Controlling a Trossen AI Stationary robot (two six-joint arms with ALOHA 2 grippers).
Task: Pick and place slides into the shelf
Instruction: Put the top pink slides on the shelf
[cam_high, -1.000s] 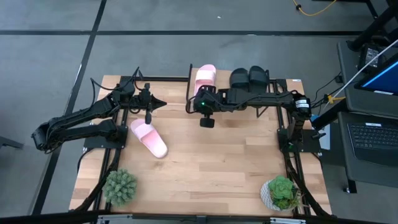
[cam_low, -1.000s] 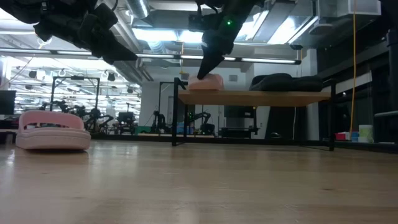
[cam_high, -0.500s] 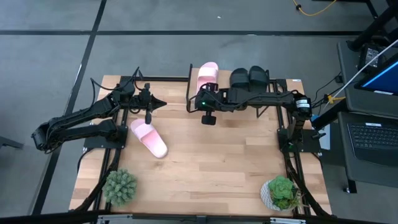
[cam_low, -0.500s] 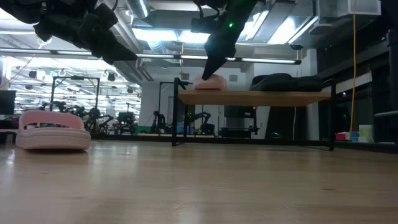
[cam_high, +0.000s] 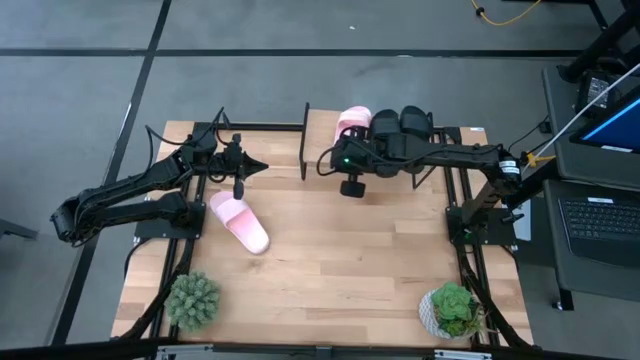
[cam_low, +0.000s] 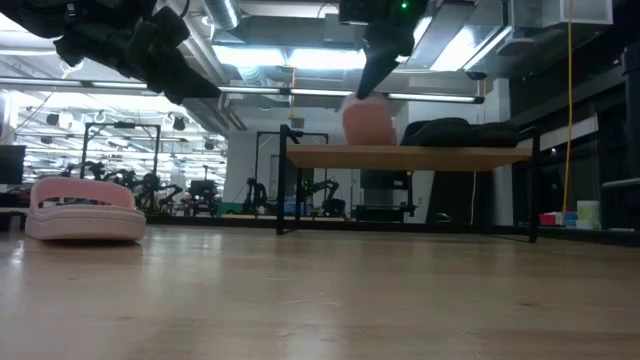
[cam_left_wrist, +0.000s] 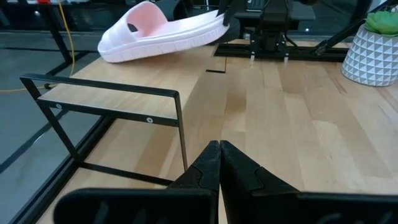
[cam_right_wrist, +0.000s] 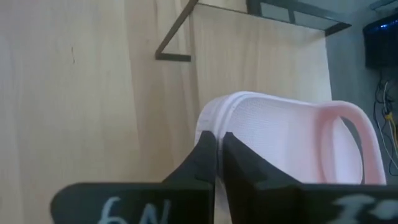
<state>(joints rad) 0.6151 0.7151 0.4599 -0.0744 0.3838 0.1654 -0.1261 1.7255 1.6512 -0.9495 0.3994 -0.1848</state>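
Right gripper (cam_high: 350, 158) was clamped on a pink slide's (cam_high: 352, 122) edge, holding it tipped up on the shelf (cam_high: 320, 135) beside the black pair (cam_high: 400, 124) (placing step); next: lower flat, release. Left gripper (cam_high: 238, 170) idle, fingers pressed together, over other pink slide (cam_high: 238, 221) on table

The right arm covers most of the held pink slide (cam_high: 352, 121).

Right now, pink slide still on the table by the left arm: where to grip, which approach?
Probably the heel-side sole edge of the pink slide on the table, coming from above. It lies flat, sole down, strap arching over the far half, so the bare rim at the open heel end leaves room for the fingers. The left gripper, shut, hovers just beyond it.
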